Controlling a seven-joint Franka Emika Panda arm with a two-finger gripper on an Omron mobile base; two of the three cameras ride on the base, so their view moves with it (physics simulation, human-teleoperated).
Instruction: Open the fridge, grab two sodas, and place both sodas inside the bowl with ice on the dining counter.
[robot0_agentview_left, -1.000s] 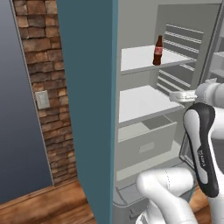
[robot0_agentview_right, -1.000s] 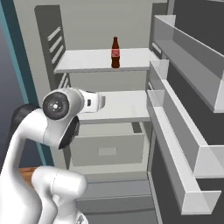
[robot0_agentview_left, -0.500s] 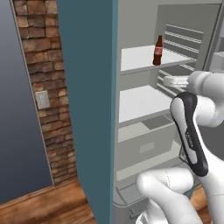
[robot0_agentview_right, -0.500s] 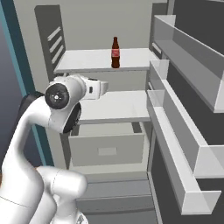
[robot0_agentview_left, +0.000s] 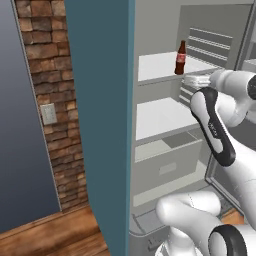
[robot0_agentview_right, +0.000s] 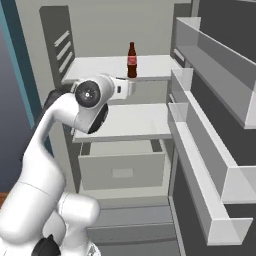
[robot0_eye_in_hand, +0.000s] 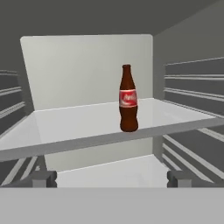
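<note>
The fridge (robot0_agentview_left: 100, 125) stands open, its white shelves bare but for one soda. That soda, a dark brown cola bottle (robot0_eye_in_hand: 128, 99) with a red label, stands upright on the upper shelf (robot0_eye_in_hand: 78, 122); it shows too in the left base view (robot0_agentview_left: 180, 58) and the right base view (robot0_agentview_right: 132, 60). My gripper (robot0_eye_in_hand: 111, 179) is open, with nothing between its fingertips (robot0_eye_in_hand: 43, 178). It points into the fridge just below the upper shelf's front edge, short of the bottle. The bowl with ice and the dining counter are out of view.
The open door's deep bins (robot0_agentview_right: 210, 150) jut out on the right. A closed drawer (robot0_agentview_right: 122, 170) sits under the middle shelf (robot0_agentview_right: 130, 122). A brick wall (robot0_agentview_left: 45, 100) with a light switch (robot0_agentview_left: 48, 114) lies left of the fridge.
The arm has lifted the hand from the middle shelf's height up toward the upper shelf and further in, nearer the cola bottle. The jaws have stayed open.
</note>
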